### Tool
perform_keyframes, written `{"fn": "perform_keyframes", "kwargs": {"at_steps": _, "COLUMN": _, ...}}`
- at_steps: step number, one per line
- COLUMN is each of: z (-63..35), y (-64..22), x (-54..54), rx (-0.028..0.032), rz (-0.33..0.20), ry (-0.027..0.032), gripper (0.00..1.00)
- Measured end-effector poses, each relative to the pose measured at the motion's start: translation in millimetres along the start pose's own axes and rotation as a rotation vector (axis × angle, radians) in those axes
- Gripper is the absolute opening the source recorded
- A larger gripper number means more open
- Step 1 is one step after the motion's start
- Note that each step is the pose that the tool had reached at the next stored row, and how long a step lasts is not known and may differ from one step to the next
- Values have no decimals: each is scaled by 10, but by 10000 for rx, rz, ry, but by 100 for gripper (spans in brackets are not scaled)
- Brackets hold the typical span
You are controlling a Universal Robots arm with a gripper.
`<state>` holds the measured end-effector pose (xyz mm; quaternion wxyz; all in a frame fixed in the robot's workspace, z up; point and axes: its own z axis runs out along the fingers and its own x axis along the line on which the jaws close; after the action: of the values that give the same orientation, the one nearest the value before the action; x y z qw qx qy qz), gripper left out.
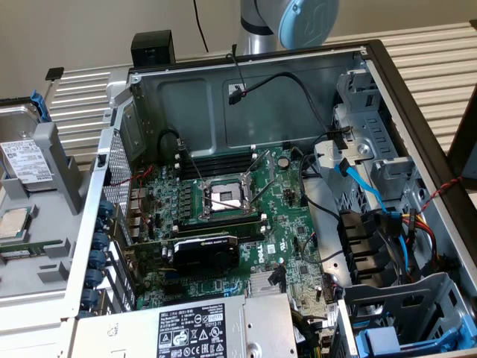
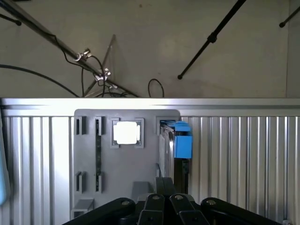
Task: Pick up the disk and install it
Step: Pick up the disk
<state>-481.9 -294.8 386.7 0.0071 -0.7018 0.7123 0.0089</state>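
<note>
Over at the exterior view's left, outside the open computer case point(image 1: 223, 97), the disk point(image 1: 22, 156) stands on edge at one end of the grey holder point(image 1: 63, 175), apart from any finger. You are at the pick-up step, with installing not yet begun. The arm point(image 1: 257, 26) rises behind the case's back wall. From the wrist view, your gripper point(image 2: 164, 206) has its fingers pressed together and holds nothing. It points toward the disk's blue carrier frame point(image 2: 183, 143) and stops short of it. By my judgement, a grasp calls for fingers spread and lined up across the disk's thin sides.
</note>
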Motion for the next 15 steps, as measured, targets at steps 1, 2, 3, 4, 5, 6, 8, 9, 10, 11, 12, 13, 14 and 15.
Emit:
{"fn": "perform_keyframes", "kwargs": {"at_steps": 1, "z": 1, "y": 4, "x": -7, "rx": 6, "rz": 0, "ry": 0, "gripper": 11}}
{"fn": "perform_keyframes", "kwargs": {"at_steps": 2, "z": 0, "y": 10, "x": -15, "rx": 11, "rz": -1, "ry": 0, "gripper": 11}}
{"fn": "perform_keyframes", "kwargs": {"at_steps": 3, "z": 0, "y": 23, "x": -25, "rx": 19, "rz": -1, "ry": 1, "gripper": 11}}
{"fn": "perform_keyframes", "kwargs": {"at_steps": 4, "z": 0, "y": 35, "x": -36, "rx": 24, "rz": -1, "ry": 1, "gripper": 11}}
{"fn": "perform_keyframes", "kwargs": {"at_steps": 5, "z": 1, "y": 47, "x": -47, "rx": 32, "rz": -1, "ry": 2, "gripper": 12}}
{"fn": "perform_keyframes", "kwargs": {"at_steps": 6, "z": 2, "y": 59, "x": -59, "rx": 37, "rz": 0, "ry": 2, "gripper": 17}}
{"fn": "perform_keyframes", "kwargs": {"at_steps": 8, "z": 3, "y": 75, "x": -80, "rx": 42, "rz": 0, "ry": 5, "gripper": 24}}
{"fn": "perform_keyframes", "kwargs": {"at_steps": 9, "z": 3, "y": 81, "x": -89, "rx": 45, "rz": 0, "ry": 7, "gripper": 30}}
{"fn": "perform_keyframes", "kwargs": {"at_steps": 10, "z": 3, "y": 85, "x": -96, "rx": 46, "rz": -1, "ry": 8, "gripper": 30}}
{"fn": "perform_keyframes", "kwargs": {"at_steps": 11, "z": 3, "y": 89, "x": -103, "rx": 46, "rz": -1, "ry": 10, "gripper": 36}}
{"fn": "perform_keyframes", "kwargs": {"at_steps": 12, "z": 4, "y": 93, "x": -109, "rx": 48, "rz": -1, "ry": 11, "gripper": 42}}
{"fn": "perform_keyframes", "kwargs": {"at_steps": 13, "z": 4, "y": 97, "x": -114, "rx": 48, "rz": -1, "ry": 13, "gripper": 42}}
{"fn": "perform_keyframes", "kwargs": {"at_steps": 14, "z": 5, "y": 102, "x": -118, "rx": 48, "rz": -1, "ry": 14, "gripper": 54}}
{"fn": "perform_keyframes", "kwargs": {"at_steps": 15, "z": 5, "y": 107, "x": -121, "rx": 48, "rz": -1, "ry": 15, "gripper": 54}}
